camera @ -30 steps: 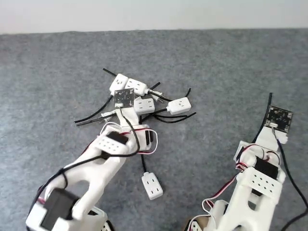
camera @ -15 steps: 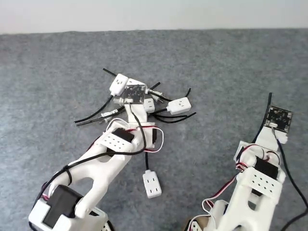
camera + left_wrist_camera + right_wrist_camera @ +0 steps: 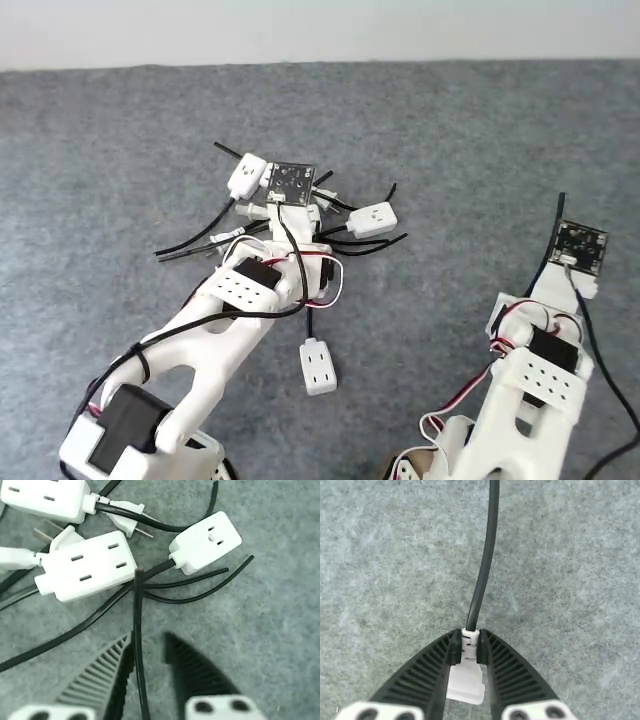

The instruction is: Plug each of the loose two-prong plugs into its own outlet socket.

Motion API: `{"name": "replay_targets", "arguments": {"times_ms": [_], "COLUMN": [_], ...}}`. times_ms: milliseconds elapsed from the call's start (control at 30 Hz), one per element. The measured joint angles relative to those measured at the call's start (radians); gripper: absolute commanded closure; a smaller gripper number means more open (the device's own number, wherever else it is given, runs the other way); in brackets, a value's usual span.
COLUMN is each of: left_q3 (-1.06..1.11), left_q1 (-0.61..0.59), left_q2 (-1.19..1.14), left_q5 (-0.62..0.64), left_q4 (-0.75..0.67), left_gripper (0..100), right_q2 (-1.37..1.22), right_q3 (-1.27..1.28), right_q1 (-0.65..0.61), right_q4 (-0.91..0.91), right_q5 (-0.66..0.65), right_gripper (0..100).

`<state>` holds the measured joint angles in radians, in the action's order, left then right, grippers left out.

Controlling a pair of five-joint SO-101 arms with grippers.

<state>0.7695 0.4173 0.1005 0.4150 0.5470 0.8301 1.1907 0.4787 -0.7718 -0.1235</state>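
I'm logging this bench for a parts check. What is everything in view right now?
sockets: five, white; four clustered mid-table, one alone nearer the arm bases
plugs: at least four seen, white, two-prong; at least three loose among the sockets, one held off to the side
cords: several, black; on sockets and plugs, sprawled around the cluster
table: one, grey, under everything
arms: two, white, side by side
left gripper: black fingers apart, over the cluster, one cord between them
right gripper: black fingers shut on a plug, away from the cluster
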Motion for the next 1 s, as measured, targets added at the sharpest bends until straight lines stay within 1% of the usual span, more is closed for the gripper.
{"name": "replay_targets", "arguments": {"times_ms": [67, 267, 367, 500, 567, 667, 767, 833, 933, 1000], "left_q3": [0.000, -0.018, -0.017, 0.060, 0.118, 0.238, 0.330, 0.362, 0.393, 0.399], "left_q1": [0.000, 0.021, 0.018, 0.026, 0.026, 0.026, 0.026, 0.026, 0.043, 0.049], "left_q2": [0.000, 0.017, 0.112, 0.322, 0.440, 0.586, 0.647, 0.663, 0.667, 0.667], "left_q5": [0.012, 0.025, 0.025, 0.028, 0.028, 0.028, 0.028, 0.028, 0.031, 0.058], "left_q4": [0.006, 0.091, 0.135, 0.206, 0.238, 0.256, 0.261, 0.261, 0.261, 0.261], "left_gripper": [71, 71, 71, 71, 74, 85, 93, 92, 87, 87], "right_q2": [0.000, 0.000, 0.000, 0.000, 0.000, 0.000, 0.000, 0.000, 0.000, 0.000], "right_q3": [0.000, 0.000, 0.000, 0.000, 0.000, 0.000, 0.000, 0.000, 0.000, 0.000], "right_q1": [0.000, 0.000, 0.000, 0.000, 0.000, 0.000, -0.006, -0.015, -0.018, -0.018], "right_q4": [0.000, 0.000, 0.000, 0.000, 0.000, 0.000, 0.000, 0.000, 0.000, 0.000], "right_q5": [0.000, 0.000, 0.000, 0.000, 0.000, 0.000, 0.000, 0.000, 0.000, 0.000], "right_gripper": [99.0, 99.0, 99.0, 99.0, 99.0, 99.0, 99.0, 99.0, 99.0, 99.0]}}
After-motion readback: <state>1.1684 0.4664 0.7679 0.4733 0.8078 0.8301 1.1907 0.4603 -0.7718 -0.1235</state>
